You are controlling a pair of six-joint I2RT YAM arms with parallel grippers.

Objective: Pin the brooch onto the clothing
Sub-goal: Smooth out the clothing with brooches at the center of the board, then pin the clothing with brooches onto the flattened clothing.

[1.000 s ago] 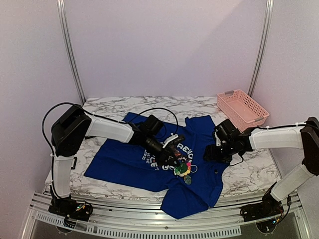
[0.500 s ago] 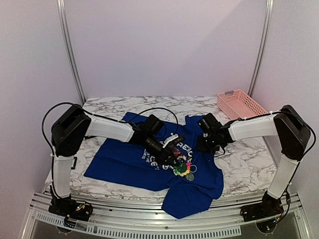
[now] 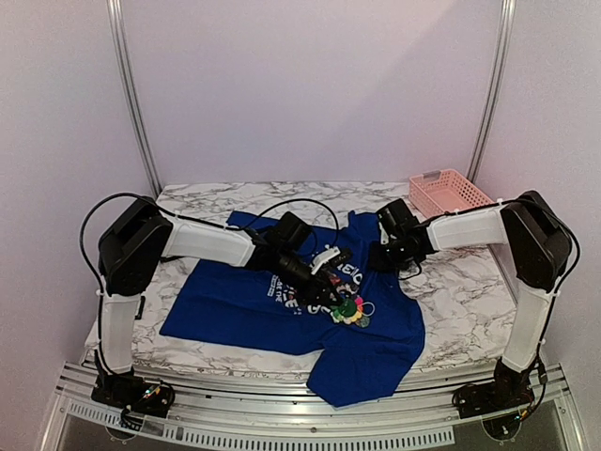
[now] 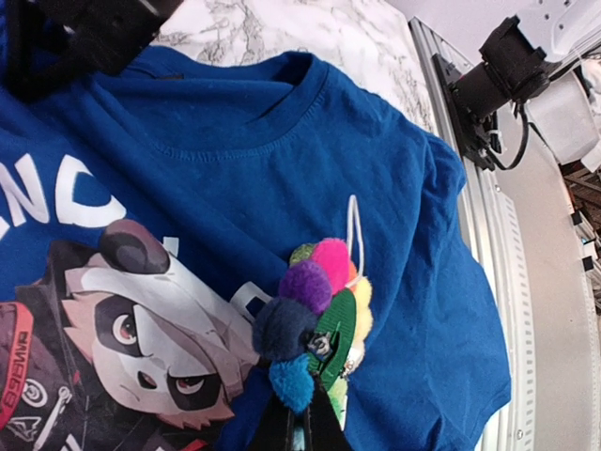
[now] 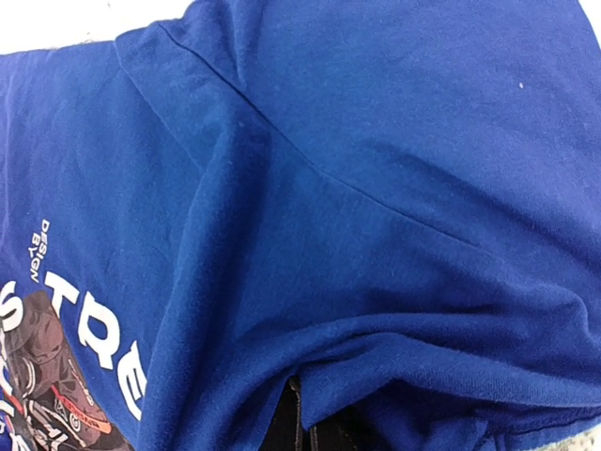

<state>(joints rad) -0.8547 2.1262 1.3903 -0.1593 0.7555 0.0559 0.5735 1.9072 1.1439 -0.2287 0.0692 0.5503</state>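
**A:** What's carrying everything?

**B:** A marble table (image 3: 460,319). The blue T-shirt (image 3: 235,301) is spread across its middle, with one part drooping over the near edge. A pink basket (image 3: 451,195) sits at the far right corner, well apart from the work.

**A:** And the arms?

**B:** Both reach onto the shirt. The right gripper (image 3: 387,256) is down near the collar (image 4: 254,103), on the side toward the table's right edge. Its wrist view shows a ridge of blue cloth gathered into clenched jaws, so it is pinching the fabric. The left gripper (image 3: 334,301) is over the middle of the shirt, jaws clamped on the brooch (image 3: 349,310).

**A:** Where exactly is the brooch?

**B:** Just beside the chest print (image 4: 122,310) with the cartoon animal, on the side toward the table's near edge. I can't tell whether it touches the cloth or hangs just above it. The fuzzy coloured petals fan out around a green clip, and the fingers grip it at the low end.

**A:** So which step is this?

**B:** The fastening, I'd judge. The cloth is held and the brooch is at its spot, but nothing shows it attached yet.

**A:** What does the next move call for?

**B:** Probably a fold held firm by the right gripper while the left works the clasp onto it. It needs to be small and careful, or the fabric slips.
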